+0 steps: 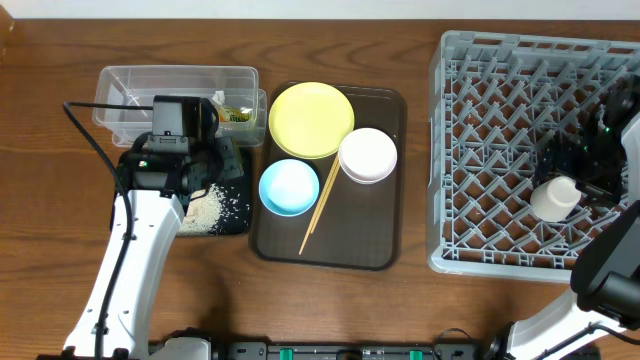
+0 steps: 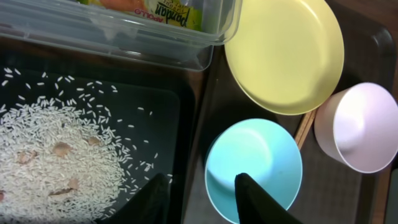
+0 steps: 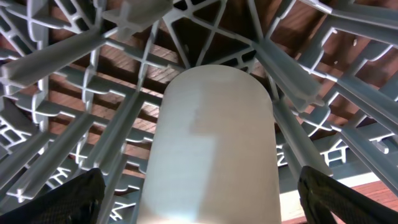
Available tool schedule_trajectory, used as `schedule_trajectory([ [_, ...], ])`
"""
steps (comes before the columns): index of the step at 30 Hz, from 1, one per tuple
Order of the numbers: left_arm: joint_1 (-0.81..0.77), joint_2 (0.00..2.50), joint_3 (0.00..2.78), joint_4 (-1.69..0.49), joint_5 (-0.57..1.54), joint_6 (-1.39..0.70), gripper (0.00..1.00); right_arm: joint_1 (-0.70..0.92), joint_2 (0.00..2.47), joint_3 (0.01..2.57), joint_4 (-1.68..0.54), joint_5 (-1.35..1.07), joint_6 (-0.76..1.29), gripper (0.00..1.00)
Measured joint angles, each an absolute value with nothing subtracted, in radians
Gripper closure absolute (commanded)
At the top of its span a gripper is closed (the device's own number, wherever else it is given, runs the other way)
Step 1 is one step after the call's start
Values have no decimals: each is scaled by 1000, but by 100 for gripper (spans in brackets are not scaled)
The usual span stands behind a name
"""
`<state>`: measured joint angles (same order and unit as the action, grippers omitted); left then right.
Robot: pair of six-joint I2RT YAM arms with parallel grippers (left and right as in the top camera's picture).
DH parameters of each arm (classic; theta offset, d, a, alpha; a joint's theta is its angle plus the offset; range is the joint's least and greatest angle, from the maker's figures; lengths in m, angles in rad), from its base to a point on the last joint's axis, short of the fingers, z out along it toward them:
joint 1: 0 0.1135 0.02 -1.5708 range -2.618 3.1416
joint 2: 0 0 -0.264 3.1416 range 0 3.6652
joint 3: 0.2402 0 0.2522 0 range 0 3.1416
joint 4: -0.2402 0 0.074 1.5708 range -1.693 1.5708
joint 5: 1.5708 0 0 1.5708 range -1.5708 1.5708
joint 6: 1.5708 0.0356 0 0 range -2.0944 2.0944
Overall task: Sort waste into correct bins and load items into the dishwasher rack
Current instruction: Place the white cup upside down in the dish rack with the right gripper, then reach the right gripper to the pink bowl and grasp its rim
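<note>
My left gripper [image 1: 213, 168] [image 2: 202, 202] is open and empty, well above the right edge of the black tray [image 1: 236, 215] [image 2: 155, 106] that holds the rice scraps [image 1: 205, 210] [image 2: 56, 162]. One finger is over the tray, the other over the light blue bowl [image 1: 289, 187] [image 2: 255, 155]. The yellow-green wrapper [image 1: 237, 113] [image 2: 168, 11] lies in the clear container [image 1: 175, 85] [image 2: 124, 40]. The yellow plate [image 1: 311, 120] [image 2: 286, 53], white bowl [image 1: 368, 155] [image 2: 360, 127] and chopsticks [image 1: 320, 210] [image 2: 305, 127] are close by. My right gripper [image 1: 577, 180] [image 3: 205, 199] is wide open around the white cup [image 1: 555, 197] [image 3: 214, 137] in the grey rack [image 1: 500, 150] [image 3: 74, 56], fingers apart from it.
The plate, both bowls and the chopsticks rest on a dark brown serving tray [image 1: 385, 240] [image 2: 348, 193] between the bins and the rack. The clear container sits just behind the black tray. Bare wooden table [image 1: 60, 200] lies to the left and front.
</note>
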<state>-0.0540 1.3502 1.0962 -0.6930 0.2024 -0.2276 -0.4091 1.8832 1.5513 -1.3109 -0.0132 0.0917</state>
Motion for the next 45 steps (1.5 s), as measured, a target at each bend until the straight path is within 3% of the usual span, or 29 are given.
schedule_trajectory([
  [4, -54, 1350, 1096, -693, 202, -228, 56, -409, 1836, 1575, -1274, -38, 89, 1],
  [9, -54, 1350, 1096, -693, 202, -227, 45, -380, 1671, 1599, -1131, -226, 25, 1],
  [18, -54, 1350, 1096, -744, 180, -228, 38, -85, 1563, 1633, -966, -487, -67, 4],
  [27, -54, 1350, 1096, -805, 96, -228, 37, 234, 1790, 1632, -905, -353, -64, 13],
  [35, -54, 1350, 1096, -805, 86, -228, 36, 364, 1980, 1631, -888, -130, 45, 24],
  [41, -54, 1350, 1096, -804, 78, -228, 36, 371, 2100, 1630, -887, -57, 111, 49],
  [45, -54, 1350, 1096, -805, 78, -227, 36, 371, 2144, 1628, -885, -45, 129, 94],
])
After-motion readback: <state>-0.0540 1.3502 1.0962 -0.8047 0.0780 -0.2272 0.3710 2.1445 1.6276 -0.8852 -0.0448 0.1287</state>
